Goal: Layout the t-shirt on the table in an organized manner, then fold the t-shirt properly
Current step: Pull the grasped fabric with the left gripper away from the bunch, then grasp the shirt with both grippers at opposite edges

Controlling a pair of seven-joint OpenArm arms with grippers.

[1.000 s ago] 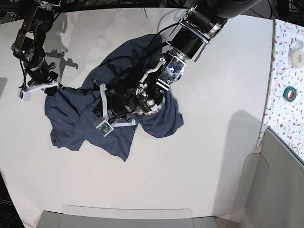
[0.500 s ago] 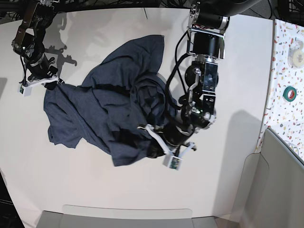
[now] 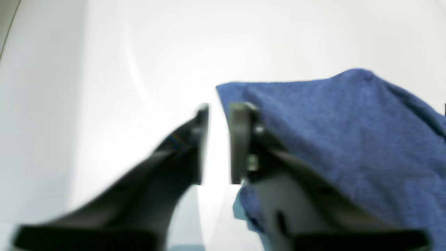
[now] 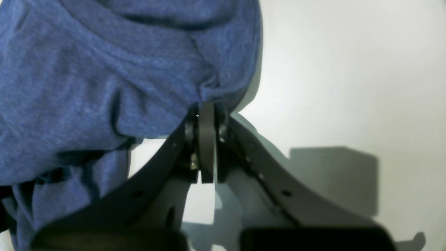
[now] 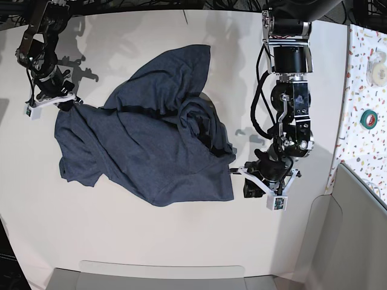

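Note:
The dark navy t-shirt (image 5: 145, 145) lies rumpled and partly spread on the white table (image 5: 181, 241), plain side up, with a bunched fold near its middle. My right gripper (image 5: 71, 101) is at the shirt's far-left corner. In the right wrist view this gripper (image 4: 206, 108) is shut on a pinched fold of the t-shirt (image 4: 104, 69). My left gripper (image 5: 239, 174) sits just off the shirt's lower-right edge. In the left wrist view that gripper (image 3: 217, 108) stands open with bare table (image 3: 139, 52) showing in the gap, and the t-shirt (image 3: 348, 132) lies against the outside of one finger.
A speckled strip (image 5: 363, 151) runs along the right edge, carrying a green tape roll (image 5: 369, 119) and a white roll (image 5: 379, 71). Grey bin walls stand at the lower right (image 5: 357, 241) and along the front edge (image 5: 163, 278).
My left gripper dragged the shirt's edge rightward and toward the front, then opened and let it go. The shirt now lies spread wider. The right gripper kept its hold on the corner.

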